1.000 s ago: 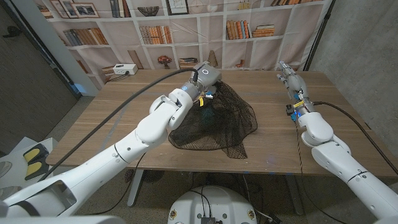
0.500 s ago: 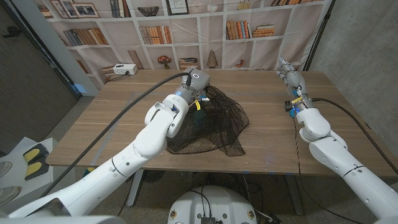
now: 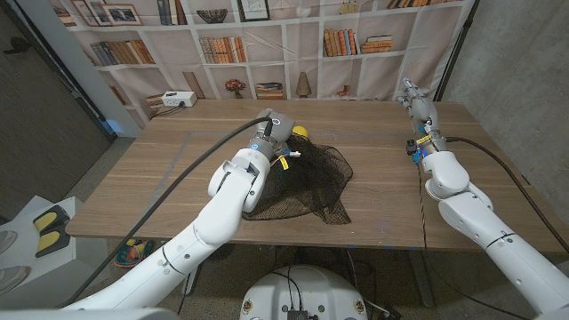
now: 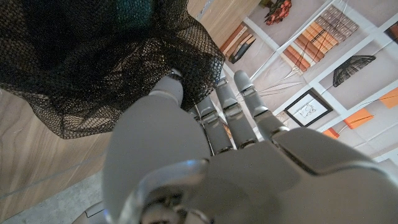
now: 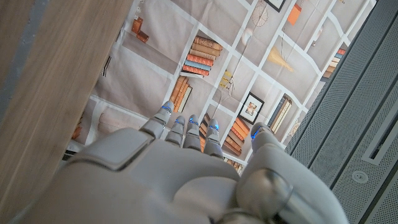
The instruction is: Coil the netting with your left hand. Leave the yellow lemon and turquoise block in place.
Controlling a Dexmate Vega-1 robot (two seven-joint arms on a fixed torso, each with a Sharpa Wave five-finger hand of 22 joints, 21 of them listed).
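Note:
The black netting [image 3: 307, 178] lies bunched in the middle of the wooden table [image 3: 178, 187]. My left hand [image 3: 277, 132] is at its far left edge. In the left wrist view the thumb [image 4: 168, 90] presses the netting [image 4: 93, 68] against the straight fingers [image 4: 233, 106], pinching its edge. A turquoise block [image 4: 134, 7] shows through the mesh beyond the hand. The yellow lemon [image 3: 302, 132] sits bare just right of my left hand, at the net's far edge. My right hand [image 3: 416, 105] stands at the far right of the table with its fingers straight and apart, holding nothing.
A white box [image 3: 178, 99] sits at the table's far left corner. A bookshelf backdrop [image 3: 267, 36] stands behind the table. Bare wood lies left of the net and between the net and my right arm [image 3: 444, 178].
My left hand has moved left and nearer, dragging the netting's far edge with it. The net has bunched up narrower, and the lemon is now uncovered. The right hand has barely moved.

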